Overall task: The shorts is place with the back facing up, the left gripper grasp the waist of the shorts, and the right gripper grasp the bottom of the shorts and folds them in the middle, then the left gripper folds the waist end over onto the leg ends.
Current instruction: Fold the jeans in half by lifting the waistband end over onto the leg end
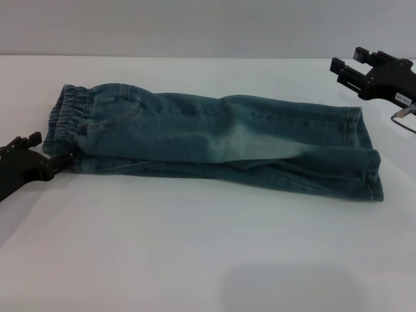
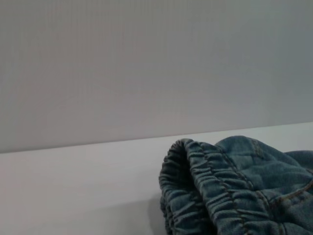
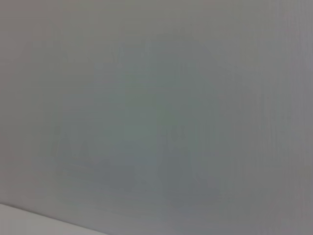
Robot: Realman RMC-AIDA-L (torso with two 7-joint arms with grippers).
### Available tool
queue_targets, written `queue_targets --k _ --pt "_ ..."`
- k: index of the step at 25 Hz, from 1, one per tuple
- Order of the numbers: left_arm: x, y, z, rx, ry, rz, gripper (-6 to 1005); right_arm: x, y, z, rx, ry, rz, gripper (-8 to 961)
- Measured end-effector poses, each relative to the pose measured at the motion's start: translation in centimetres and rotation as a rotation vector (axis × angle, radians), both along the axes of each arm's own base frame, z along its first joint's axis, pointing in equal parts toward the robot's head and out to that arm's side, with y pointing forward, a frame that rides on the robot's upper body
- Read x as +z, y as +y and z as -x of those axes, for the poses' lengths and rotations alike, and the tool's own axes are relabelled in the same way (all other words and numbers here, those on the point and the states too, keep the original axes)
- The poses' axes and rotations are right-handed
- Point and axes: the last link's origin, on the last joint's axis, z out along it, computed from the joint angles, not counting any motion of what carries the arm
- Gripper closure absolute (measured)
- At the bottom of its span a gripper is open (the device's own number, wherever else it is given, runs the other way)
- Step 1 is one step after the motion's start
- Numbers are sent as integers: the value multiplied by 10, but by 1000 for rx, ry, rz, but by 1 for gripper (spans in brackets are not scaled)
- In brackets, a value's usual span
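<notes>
The blue denim shorts (image 1: 214,140) lie on the white table, folded lengthwise into a long band. The ruffled elastic waist (image 1: 68,114) is at the left end and the stitched leg ends (image 1: 364,153) are at the right end. My left gripper (image 1: 51,148) sits low at the waist's near corner, open, with its lower finger (image 1: 62,158) touching the fabric edge. The left wrist view shows the gathered waist (image 2: 205,186) close up. My right gripper (image 1: 348,60) hangs open, above and behind the leg ends, clear of the cloth. The cartoon patch is hidden.
The white table (image 1: 195,247) stretches wide in front of the shorts, and its far edge meets a plain grey wall (image 1: 195,26). A thin cable (image 1: 403,120) hangs under the right wrist. The right wrist view shows wall and a corner of the table.
</notes>
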Motion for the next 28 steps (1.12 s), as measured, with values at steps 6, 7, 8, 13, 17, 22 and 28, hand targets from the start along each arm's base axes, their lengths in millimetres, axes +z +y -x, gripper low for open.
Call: queue_targets --k 6,7,8,13,17,22,28 --pt "-2 -1 0 0 -1 10 140 -2 0 1 6 -4 7 385" --pt "-3 -1 0 1 -2 13 140 -2 0 1 7 -5 9 385" --pt "-4 -2 0 1 -3 16 140 -2 0 1 7 -5 10 385" --pt "-6 -3 0 1 -4 21 177 -2 0 1 8 -5 10 386" --pt "-6 -3 -1 6 -15 25 214 -2 -1 1 8 -5 11 386" --pt "-6 -3 0 15 -22 27 260 -2 -2 0 10 -2 13 386" --pt "-4 -3 2 20 -15 16 378 -2 -3 -1 8 0 13 385"
